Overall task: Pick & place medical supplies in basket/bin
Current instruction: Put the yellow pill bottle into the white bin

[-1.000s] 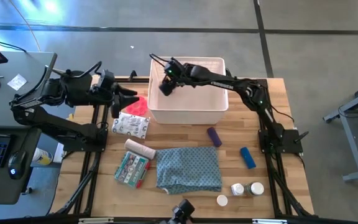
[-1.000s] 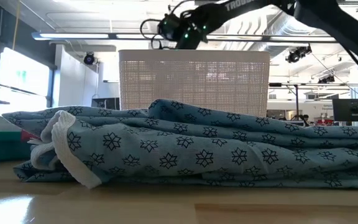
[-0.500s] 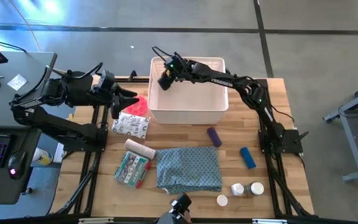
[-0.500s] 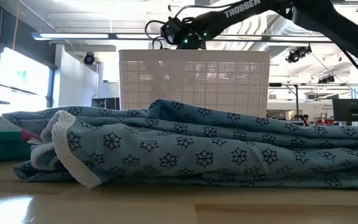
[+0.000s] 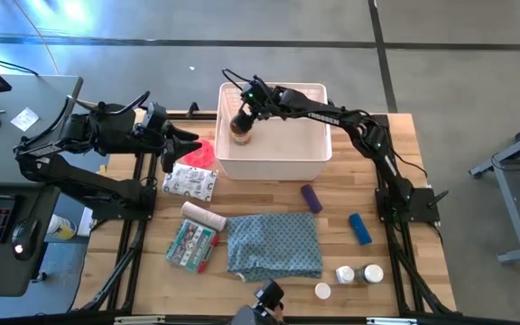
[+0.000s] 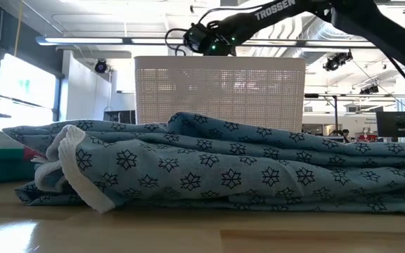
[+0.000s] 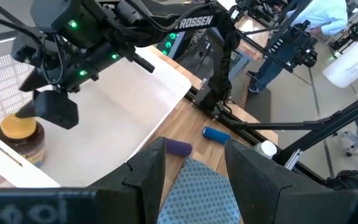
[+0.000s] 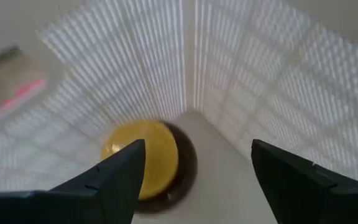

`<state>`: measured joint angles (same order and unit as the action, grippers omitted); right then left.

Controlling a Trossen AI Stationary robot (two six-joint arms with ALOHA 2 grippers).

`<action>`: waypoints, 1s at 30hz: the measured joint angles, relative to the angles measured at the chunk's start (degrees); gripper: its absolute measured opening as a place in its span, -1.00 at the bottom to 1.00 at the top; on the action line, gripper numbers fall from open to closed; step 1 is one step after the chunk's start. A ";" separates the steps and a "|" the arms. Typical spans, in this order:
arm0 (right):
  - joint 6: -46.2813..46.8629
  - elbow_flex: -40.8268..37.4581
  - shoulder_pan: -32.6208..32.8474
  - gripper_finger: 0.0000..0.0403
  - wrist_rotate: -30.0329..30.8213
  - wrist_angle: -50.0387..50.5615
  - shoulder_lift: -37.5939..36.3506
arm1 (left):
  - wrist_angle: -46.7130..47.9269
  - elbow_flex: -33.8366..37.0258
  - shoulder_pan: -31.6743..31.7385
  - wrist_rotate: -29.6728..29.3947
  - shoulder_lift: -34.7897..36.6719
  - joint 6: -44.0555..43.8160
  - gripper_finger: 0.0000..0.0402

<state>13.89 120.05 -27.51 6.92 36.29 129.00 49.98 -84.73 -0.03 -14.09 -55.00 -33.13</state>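
Observation:
The amber yellow-capped bottle (image 5: 240, 127) stands upright on the floor of the white latticed basket (image 5: 273, 164), by its left wall, close to a corner in the right wrist view (image 8: 143, 163). My right gripper (image 5: 245, 108) hangs open over the basket just above the bottle, which shows beyond the two spread fingers (image 8: 197, 186). My left gripper (image 5: 188, 144) waits open with nothing between its fingers at the table's left, beside the basket and over the pink-red disc (image 5: 202, 153).
On the table near the basket lie a purple tube (image 5: 311, 198), a blue tube (image 5: 359, 228), two white bottles (image 5: 359, 273), a bandage roll (image 5: 204, 217), printed packets (image 5: 190, 182) and the patterned cloth (image 5: 275, 245). A person stands beyond the table (image 7: 303, 25).
My right gripper has opened over the basket's left side and let the amber bottle go. The bottle now stands on the basket floor, clear of the fingers.

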 joint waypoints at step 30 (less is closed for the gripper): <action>17.73 -17.92 0.30 -0.34 -13.96 -10.49 -2.22 | 1.26 0.00 0.00 0.45 0.13 -0.61 0.00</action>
<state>31.62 102.13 -27.21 -7.05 25.80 126.78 51.23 -84.73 -0.03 -13.64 -54.87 -33.75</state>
